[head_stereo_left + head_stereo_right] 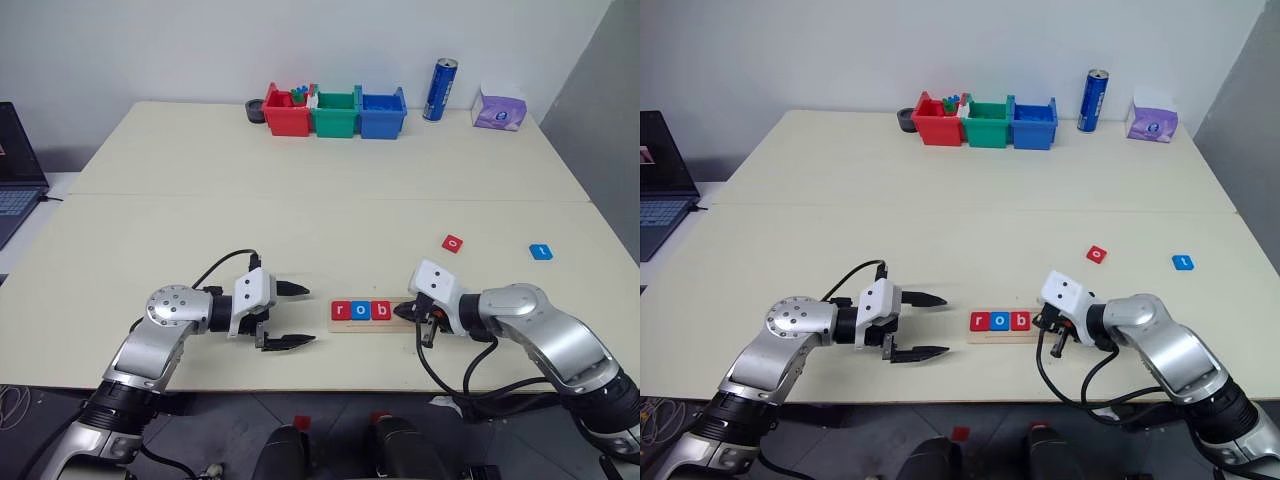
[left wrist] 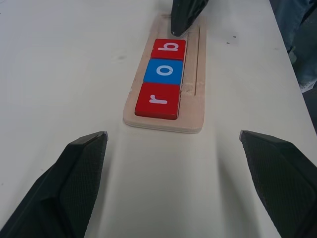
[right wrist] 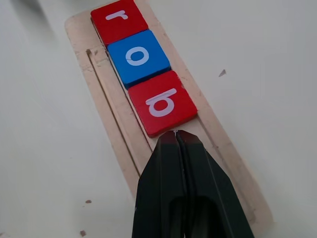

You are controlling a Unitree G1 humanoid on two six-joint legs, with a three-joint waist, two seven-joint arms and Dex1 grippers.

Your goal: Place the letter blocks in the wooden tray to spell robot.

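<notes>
Three of five letters seated in the wooden tray [image 1: 372, 312]

Right pincer [image 3: 176, 134] pressed together, tip against the red b [image 3: 162, 102]; left pincer [image 1: 292, 315] spread, empty, beside the tray's other end. Best to nudge gently, keeping r, o, b flush. Red o [image 1: 453, 243] and blue tile [image 1: 541, 251] loose on the tabletop [image 1: 300, 190], well apart; nothing between. Bins [image 1: 334, 112], can [image 1: 440, 89] far back

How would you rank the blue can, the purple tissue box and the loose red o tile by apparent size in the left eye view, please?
1. purple tissue box and blue can: look much alike, box wider, can taller, so unranked.
2. red o tile: clearly smallest, though nearer the camera.
</notes>
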